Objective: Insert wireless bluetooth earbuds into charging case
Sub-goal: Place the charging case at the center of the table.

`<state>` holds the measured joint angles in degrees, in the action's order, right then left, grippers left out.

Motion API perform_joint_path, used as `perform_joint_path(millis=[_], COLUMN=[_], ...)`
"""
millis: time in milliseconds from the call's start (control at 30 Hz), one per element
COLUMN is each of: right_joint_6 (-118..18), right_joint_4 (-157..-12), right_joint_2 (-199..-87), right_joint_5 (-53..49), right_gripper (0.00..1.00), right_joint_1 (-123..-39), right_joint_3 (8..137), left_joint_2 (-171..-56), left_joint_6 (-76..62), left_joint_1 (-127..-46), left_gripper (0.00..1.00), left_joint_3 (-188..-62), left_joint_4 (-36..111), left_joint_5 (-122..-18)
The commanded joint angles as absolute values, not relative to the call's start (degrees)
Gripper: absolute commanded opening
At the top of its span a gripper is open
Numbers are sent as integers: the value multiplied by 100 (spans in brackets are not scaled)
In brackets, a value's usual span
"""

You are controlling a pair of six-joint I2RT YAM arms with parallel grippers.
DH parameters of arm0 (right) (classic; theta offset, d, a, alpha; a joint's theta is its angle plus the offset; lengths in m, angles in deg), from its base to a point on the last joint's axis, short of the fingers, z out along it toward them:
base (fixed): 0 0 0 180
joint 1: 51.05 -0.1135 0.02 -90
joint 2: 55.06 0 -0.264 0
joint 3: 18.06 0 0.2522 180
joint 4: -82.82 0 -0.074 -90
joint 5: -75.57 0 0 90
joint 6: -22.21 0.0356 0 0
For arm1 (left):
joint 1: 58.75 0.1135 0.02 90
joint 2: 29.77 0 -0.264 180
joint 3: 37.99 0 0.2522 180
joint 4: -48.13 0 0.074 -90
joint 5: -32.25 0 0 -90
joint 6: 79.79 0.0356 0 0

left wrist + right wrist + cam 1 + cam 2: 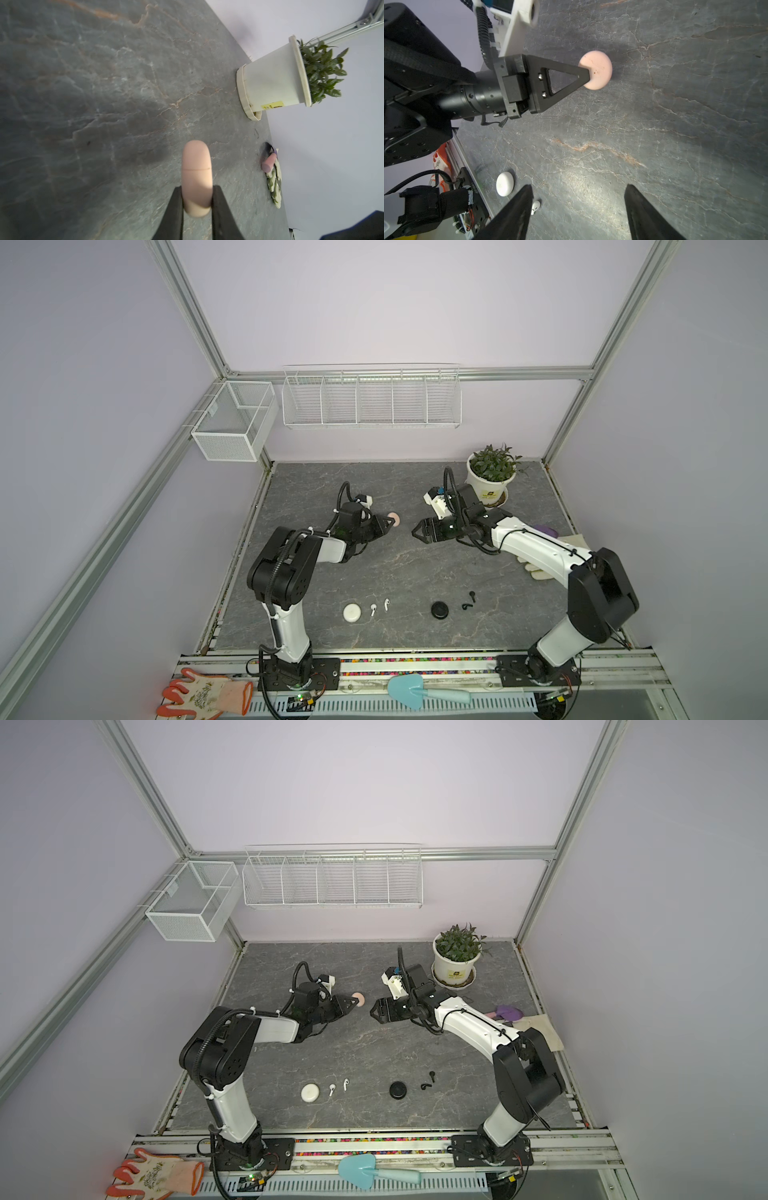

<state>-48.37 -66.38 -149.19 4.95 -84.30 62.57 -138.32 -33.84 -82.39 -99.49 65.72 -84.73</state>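
Grey stone-patterned tabletop (pixel 374 564) inside a lilac-walled, metal-framed booth, seen from above. Near the middle, the left gripper (pixel 390 523) pinches a round, pale pink puck-shaped charging case (pixel 395 519) across its two flat faces. Its jaws are drawn narrow on the case, which appears lifted clear of the surface. The left wrist view shows a seam around the case's edge, and the lid looks closed. Facing it, a little apart, the right gripper (pixel 417 531) hangs with jaws spread wide and nothing between them. No earbuds lie near the pink case; whether any are inside cannot be told.

Toward the front edge sits a closed round white plastic case (pixel 352 612) with two tiny white stemmed earbuds (pixel 372 609) loose just beside it. Well apart from these sits a closed round black case (pixel 440 609) with two tiny black stemmed earbuds (pixel 467 606) loose nearby. Judging by this, at least four earbuds are yet to be inserted and both of those cases are yet to be opened, so the task seems early. A green plant in a white pot (pixel 490 483) stands at the back corner.
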Motion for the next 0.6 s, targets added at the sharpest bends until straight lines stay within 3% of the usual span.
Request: perform_joint_path(millis=[0, 267, 567], right_joint_6=[-4976, -5023, -5209], right_joint_4=[-6804, -6761, -6518], right_joint_2=[-15141, -15175, -14909], right_joint_5=[612, 631, 623], right_gripper=[73, 73, 73], right_joint_1=[-8436, -8425, -8401], right_joint_3=[6353, 6432, 6619], left_joint_2=[-13908, -14083, -14066], left_joint_6=[-3645, -3961, -3936], left_joint_1=[-8247, -8245, -8237], left_gripper=[0, 0, 13], left_joint_3=[-10066, -9883, -9709], left_joint_4=[6542, 6762, 6438], left_joint_5=[-8448, -8368, -8358])
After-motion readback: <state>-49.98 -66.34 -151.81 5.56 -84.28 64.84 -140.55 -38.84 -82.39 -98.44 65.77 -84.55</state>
